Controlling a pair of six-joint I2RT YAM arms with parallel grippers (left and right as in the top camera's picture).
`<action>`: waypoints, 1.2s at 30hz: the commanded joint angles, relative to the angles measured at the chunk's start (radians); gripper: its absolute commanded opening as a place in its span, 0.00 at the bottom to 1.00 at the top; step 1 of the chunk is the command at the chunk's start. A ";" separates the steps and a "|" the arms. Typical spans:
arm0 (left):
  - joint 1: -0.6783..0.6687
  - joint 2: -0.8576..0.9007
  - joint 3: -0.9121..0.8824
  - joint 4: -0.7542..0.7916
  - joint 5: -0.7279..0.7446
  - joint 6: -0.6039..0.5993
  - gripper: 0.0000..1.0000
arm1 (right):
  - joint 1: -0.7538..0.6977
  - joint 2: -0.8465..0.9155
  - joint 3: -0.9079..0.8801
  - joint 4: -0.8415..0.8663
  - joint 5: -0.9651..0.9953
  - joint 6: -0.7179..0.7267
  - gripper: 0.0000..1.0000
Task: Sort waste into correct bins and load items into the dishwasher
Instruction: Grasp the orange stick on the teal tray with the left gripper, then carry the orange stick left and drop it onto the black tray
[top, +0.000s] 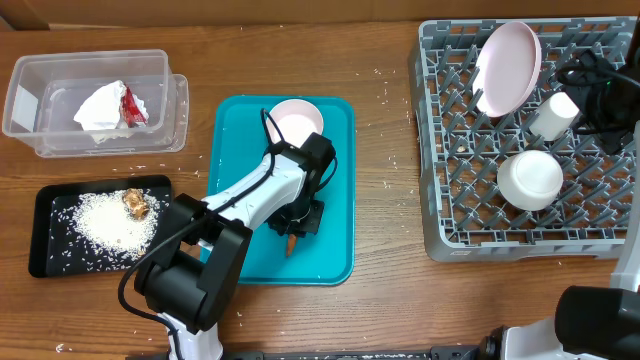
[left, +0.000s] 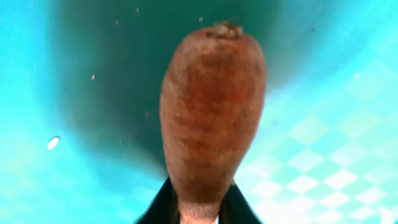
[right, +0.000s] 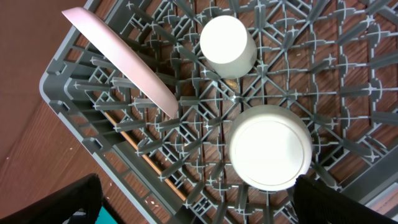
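Observation:
A small orange carrot (left: 211, 118) fills the left wrist view above the teal tray (left: 50, 74). My left gripper (left: 198, 208) is shut on its narrow end, a black finger pressed against each side. From overhead the left gripper (top: 303, 218) sits over the teal tray (top: 232, 150), with the carrot tip (top: 291, 243) poking out below it. A pale pink bowl (top: 297, 120) rests at the tray's far end. My right gripper (right: 205, 205) hangs open over the grey dish rack (right: 68, 99), which holds a pink plate (right: 121, 59), a white cup (right: 227, 42) and an upturned bowl (right: 270, 147).
A clear tub (top: 30, 130) at the back left holds crumpled white paper with a red scrap (top: 110, 108). In front of it, a black tray (top: 50, 250) carries rice (top: 105, 222) and a brown lump (top: 136, 203). Loose rice grains dot the wooden table.

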 joint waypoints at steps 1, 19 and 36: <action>0.011 0.029 0.077 -0.068 -0.004 -0.063 0.04 | -0.001 -0.010 0.003 0.005 -0.005 0.006 1.00; 0.826 -0.169 0.333 -0.301 -0.134 -0.401 0.06 | -0.001 -0.010 0.003 0.005 -0.004 0.006 1.00; 1.110 -0.169 0.006 0.019 -0.122 -0.495 0.76 | -0.001 -0.010 0.003 0.005 -0.004 0.006 1.00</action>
